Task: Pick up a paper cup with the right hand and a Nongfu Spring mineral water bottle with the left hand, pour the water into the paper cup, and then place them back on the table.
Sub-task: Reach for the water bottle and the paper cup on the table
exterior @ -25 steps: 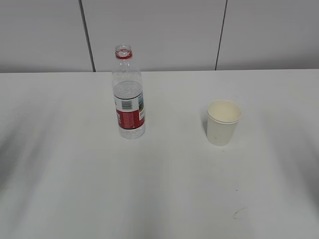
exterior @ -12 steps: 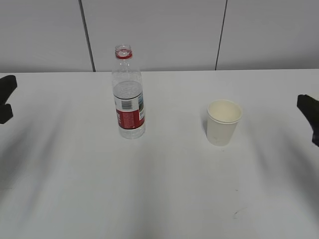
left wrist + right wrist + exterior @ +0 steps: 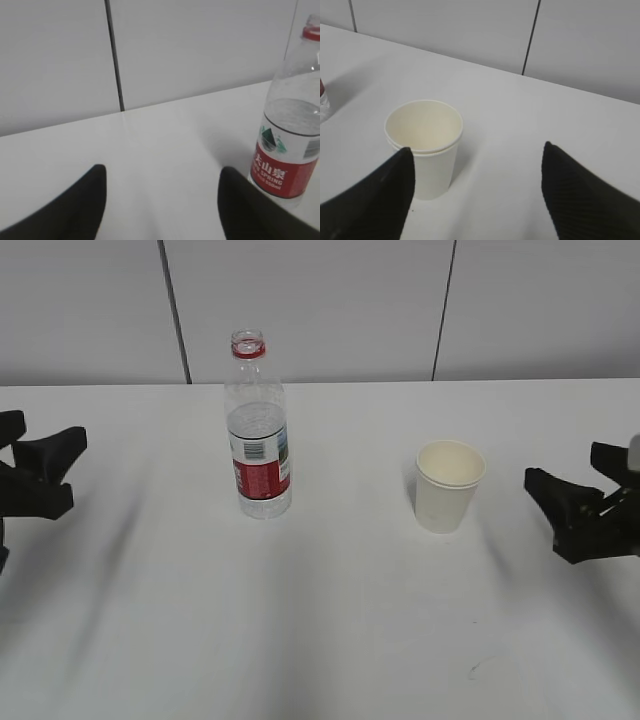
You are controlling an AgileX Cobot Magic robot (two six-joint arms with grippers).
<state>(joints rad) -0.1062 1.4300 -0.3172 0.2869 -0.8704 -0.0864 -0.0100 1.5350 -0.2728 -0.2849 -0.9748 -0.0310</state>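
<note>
The Nongfu Spring bottle stands upright and uncapped left of centre on the white table, partly filled with water; it also shows in the left wrist view. The off-white paper cup stands upright and empty to its right, also in the right wrist view. My left gripper is open and empty at the left edge, well left of the bottle; in its wrist view the bottle is beside the right finger. My right gripper is open and empty, right of the cup; in its wrist view the cup is by the left finger.
A grey panelled wall with dark vertical seams runs behind the table's far edge. A few faint dark scuffs mark the tabletop near the front right.
Both grippers have come further in from the sides toward the middle, the left toward the bottle and the right toward the cup. Bottle and cup have not moved.
</note>
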